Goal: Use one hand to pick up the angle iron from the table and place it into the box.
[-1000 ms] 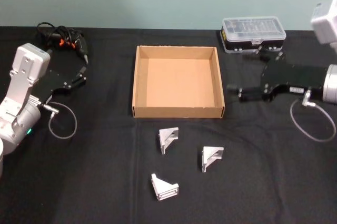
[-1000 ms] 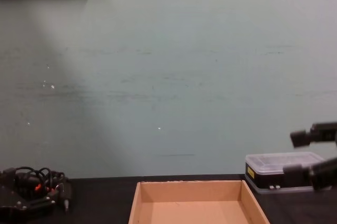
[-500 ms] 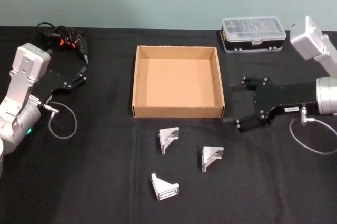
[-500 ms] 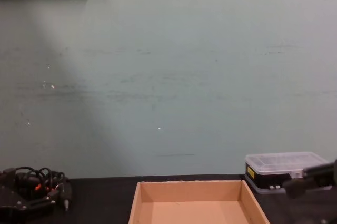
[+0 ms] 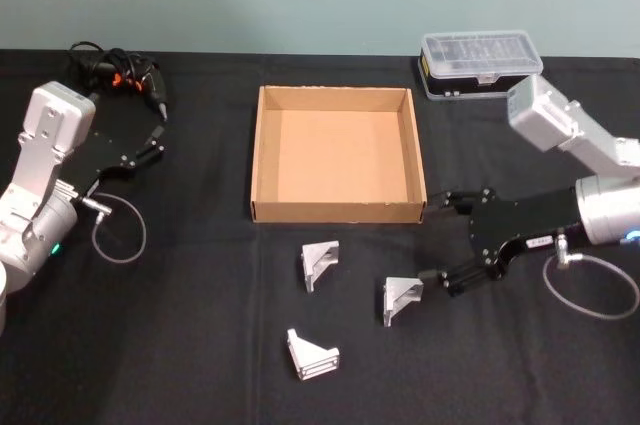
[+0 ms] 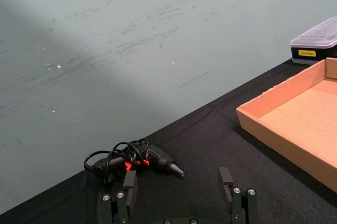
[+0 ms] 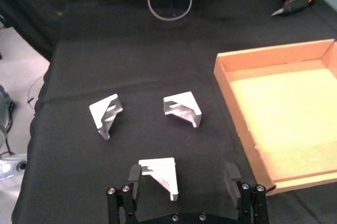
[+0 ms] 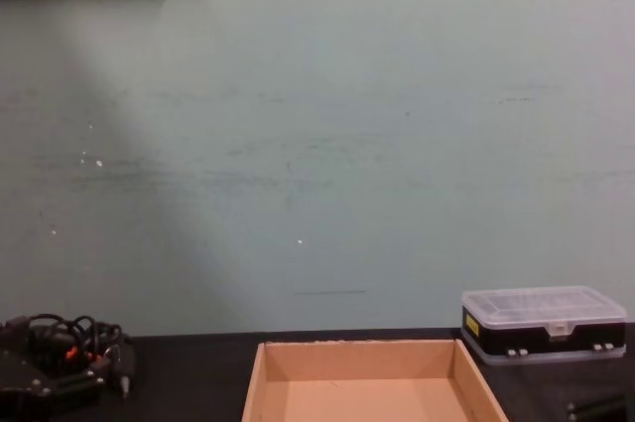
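By angle iron (image 5: 402, 299), seemingly, right hand (image 5: 433, 240)

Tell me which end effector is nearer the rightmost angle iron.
Right. The right end effector hangs open close beside the rightmost angle iron, on its right. The left end effector sits far off across the table, beyond the box's left side.

Bare table (image 5: 200, 295) lies all round the right iron (image 5: 402, 297), the left iron (image 5: 319, 265) and the near iron (image 5: 312, 355) (all well apart); the box (image 5: 338, 212) wall stands near behind them.
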Robot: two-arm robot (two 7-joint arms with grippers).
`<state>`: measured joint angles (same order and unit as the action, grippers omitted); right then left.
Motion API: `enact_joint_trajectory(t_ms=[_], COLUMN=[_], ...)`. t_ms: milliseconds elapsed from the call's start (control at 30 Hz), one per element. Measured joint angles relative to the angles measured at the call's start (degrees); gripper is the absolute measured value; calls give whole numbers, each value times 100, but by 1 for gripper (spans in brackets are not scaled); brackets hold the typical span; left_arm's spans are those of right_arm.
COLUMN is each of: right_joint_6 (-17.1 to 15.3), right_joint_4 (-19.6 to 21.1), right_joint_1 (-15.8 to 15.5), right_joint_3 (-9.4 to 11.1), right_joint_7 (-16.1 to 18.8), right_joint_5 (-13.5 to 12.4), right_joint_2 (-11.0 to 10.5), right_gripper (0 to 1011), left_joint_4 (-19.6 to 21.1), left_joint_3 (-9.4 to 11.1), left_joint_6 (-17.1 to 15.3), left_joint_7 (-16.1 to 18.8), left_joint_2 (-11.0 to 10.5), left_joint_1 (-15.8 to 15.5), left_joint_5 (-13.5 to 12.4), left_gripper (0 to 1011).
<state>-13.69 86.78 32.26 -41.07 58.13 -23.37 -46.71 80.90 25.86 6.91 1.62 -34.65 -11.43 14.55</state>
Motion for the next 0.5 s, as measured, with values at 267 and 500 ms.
enact_joint_trajectory(t_ms=[267,500], right_joint_6=[-42,-37], right_joint_4=[-44,-110], right_joint_1=[79,164], right_joint_3=[-289,-533], right_joint_7=[-42,-39], right_joint_5=[155,299], right_joint_2=[22,82], right_gripper=[1002,1002], left_joint_4=[0,0], left_joint_3=[0,0], left_joint_6=[0,0], left_joint_7=[0,0], left_joint_2=[0,0], left_joint_1=[0,0], left_joint_5=[0,0], left_gripper=[1000,1000])
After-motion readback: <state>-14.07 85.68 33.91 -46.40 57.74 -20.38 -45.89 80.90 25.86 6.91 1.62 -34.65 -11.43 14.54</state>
